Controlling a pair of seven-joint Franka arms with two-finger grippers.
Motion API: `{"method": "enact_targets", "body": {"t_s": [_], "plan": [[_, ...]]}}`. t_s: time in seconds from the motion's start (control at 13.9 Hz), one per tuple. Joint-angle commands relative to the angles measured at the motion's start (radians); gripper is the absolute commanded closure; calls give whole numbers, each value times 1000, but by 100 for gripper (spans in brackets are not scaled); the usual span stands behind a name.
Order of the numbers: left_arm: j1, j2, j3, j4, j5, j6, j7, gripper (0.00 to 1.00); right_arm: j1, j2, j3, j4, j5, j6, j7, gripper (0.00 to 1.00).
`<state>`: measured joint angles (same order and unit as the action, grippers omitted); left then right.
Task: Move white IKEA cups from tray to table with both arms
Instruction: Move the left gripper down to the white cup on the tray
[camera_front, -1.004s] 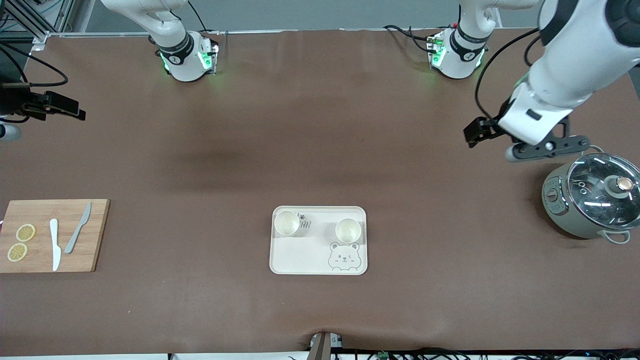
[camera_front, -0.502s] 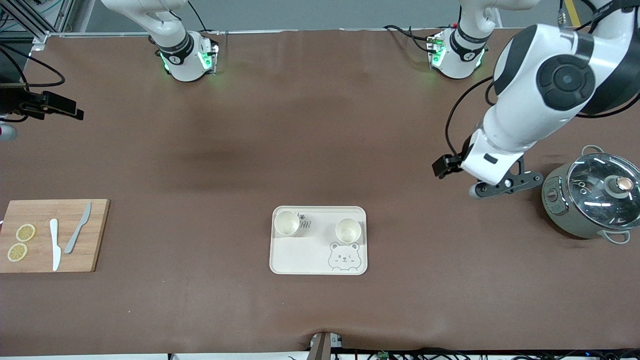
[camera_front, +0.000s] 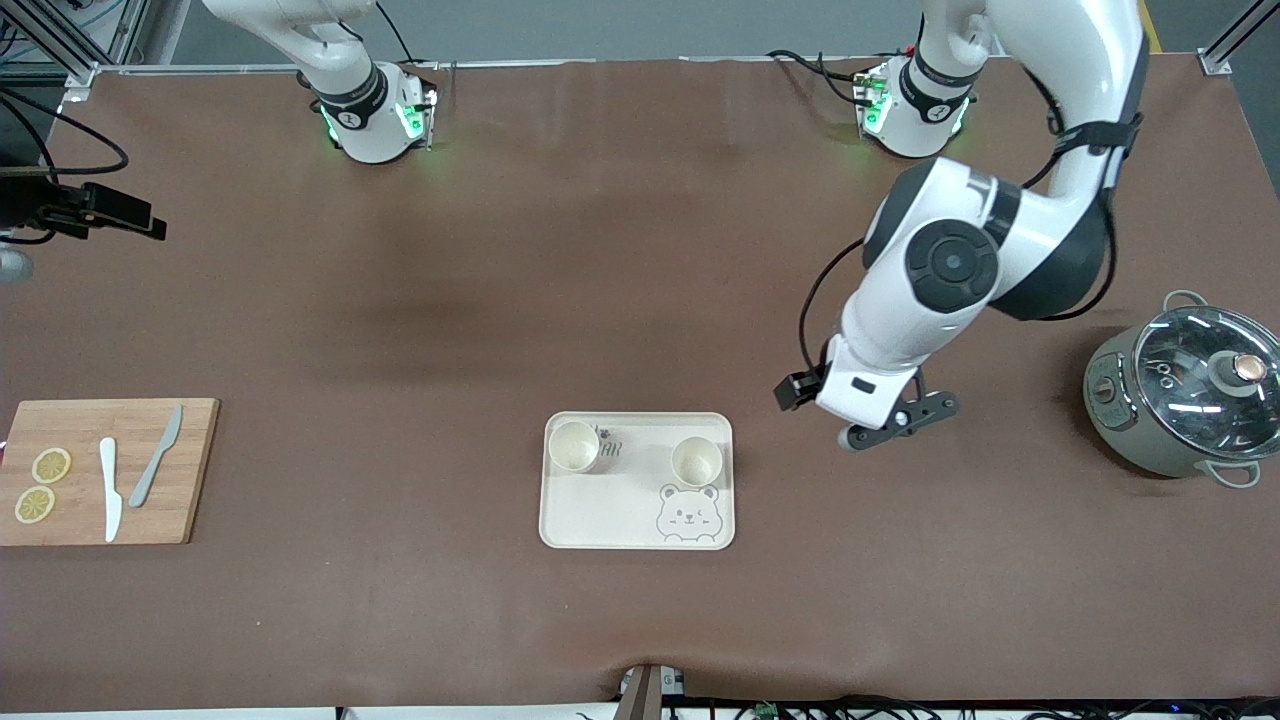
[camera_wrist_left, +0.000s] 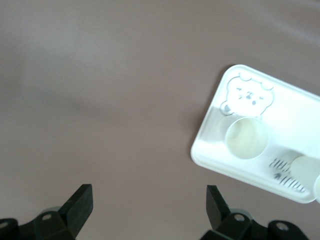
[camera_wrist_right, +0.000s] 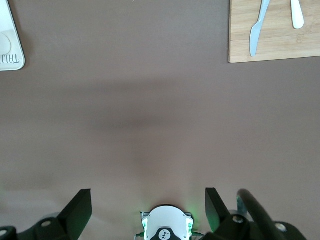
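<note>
Since earlier frame, left end effector (camera_front: 850, 425) swung to frame centre-right, fingers spread, empty, beside cream bear tray (camera_front: 637, 520). 2 small cream-white tapered cups (camera_front: 574, 446) (camera_front: 696, 461) on tray. Right end effector (camera_wrist_right: 148, 206) spread, waits upper left.

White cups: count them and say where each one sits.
2. Both stand upright on the bear tray, along its edge farther from the front camera: one white cup toward the right arm's end, the other white cup toward the left arm's end, just above the bear drawing. None looks hidden.
</note>
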<state>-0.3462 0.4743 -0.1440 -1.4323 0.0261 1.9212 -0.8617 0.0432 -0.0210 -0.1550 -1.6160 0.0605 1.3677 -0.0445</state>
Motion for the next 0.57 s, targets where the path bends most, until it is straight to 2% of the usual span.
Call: {"method": "enact_targets", "body": {"t_s": [0.0,0.36,0.5], "plan": [[-25,50,0,36,-8,68,-74,0,-31,-20,12,-13,15,-1,9,0],[-57,127,0,41,-11,197,-135,0,-29,30,14,56,24,4,-3,0],[-73,176,0,84,-9,217,-172,0,-19,73,17,91,16,-1,-2,0]]}}
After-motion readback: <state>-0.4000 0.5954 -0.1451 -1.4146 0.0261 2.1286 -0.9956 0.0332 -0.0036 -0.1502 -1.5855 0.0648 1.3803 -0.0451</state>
